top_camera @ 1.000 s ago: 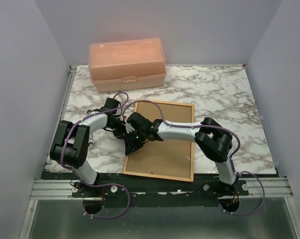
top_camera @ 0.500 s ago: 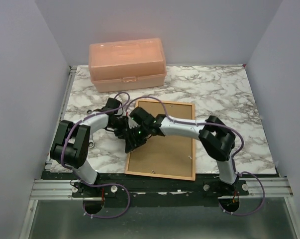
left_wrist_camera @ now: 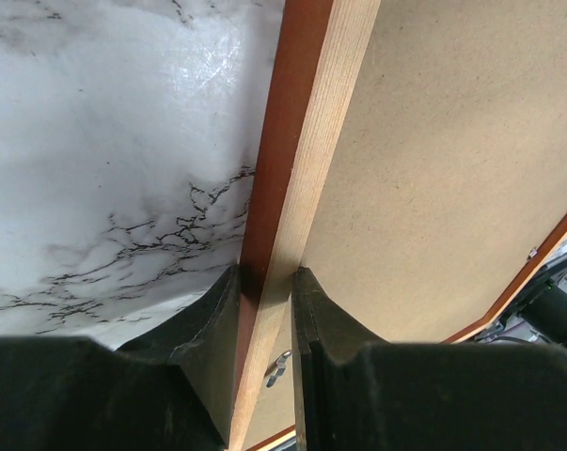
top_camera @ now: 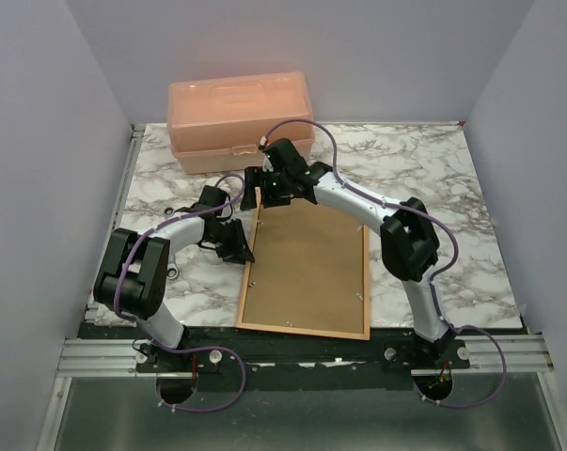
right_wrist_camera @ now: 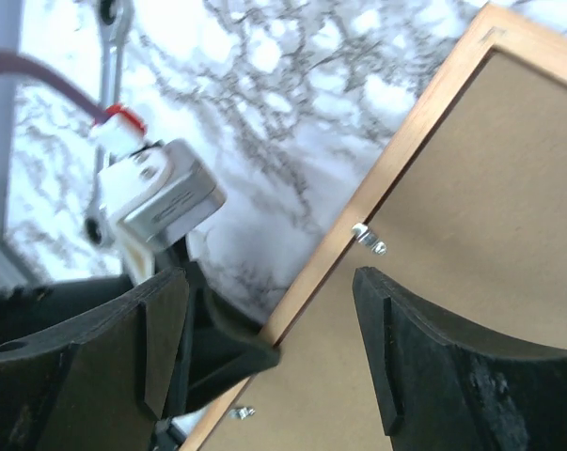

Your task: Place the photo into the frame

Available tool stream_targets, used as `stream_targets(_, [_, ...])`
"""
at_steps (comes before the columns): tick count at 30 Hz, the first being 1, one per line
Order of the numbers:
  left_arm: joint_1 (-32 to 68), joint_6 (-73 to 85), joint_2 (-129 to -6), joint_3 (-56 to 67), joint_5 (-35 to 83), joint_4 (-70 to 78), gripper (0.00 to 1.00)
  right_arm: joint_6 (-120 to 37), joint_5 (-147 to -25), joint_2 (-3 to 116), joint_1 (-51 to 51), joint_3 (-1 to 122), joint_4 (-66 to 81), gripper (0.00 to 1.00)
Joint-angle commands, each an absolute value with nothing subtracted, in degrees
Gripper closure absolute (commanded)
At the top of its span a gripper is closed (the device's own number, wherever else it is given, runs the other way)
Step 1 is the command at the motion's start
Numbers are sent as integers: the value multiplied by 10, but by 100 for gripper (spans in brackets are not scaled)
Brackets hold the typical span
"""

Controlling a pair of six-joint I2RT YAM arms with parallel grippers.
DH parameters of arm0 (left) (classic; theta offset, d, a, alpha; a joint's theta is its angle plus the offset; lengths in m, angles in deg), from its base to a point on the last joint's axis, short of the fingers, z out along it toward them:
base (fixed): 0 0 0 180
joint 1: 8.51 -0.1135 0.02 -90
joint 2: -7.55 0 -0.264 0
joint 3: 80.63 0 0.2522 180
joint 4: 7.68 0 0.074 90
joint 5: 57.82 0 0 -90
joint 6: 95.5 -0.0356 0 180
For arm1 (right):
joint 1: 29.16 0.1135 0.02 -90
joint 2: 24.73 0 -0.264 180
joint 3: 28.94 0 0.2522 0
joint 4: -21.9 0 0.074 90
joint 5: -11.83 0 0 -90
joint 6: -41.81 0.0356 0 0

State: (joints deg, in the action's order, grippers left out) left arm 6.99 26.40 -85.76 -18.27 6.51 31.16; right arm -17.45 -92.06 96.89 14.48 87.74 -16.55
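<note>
Even, soft overhead light; shadows faint. The marble worktop [left_wrist_camera: 104, 141] shows a bright glare patch in the left wrist view. The right wrist view is blurred, its near claw fingers [right_wrist_camera: 424, 366] soft.

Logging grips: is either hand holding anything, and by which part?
The left hand pinches the frame by its left side rail; the right hand is open, holding nothing.

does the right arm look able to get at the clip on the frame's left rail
Probably yes: the right gripper is open above that clip, with nothing between them. The left gripper clamps the frame further along the rail, clear of it.
</note>
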Motion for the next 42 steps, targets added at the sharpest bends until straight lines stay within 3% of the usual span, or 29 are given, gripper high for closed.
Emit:
stream_targets(1, [77, 259, -876, -206, 94, 299, 97, -223, -834, 1038, 147, 946, -253, 21])
stream_targets(17, [77, 259, -865, -205, 93, 304, 98, -283, -817, 1054, 148, 908, -219, 36])
stream_targets(42, [77, 256, -880, -204, 93, 302, 99, -357, -619, 1106, 212, 954, -247, 31])
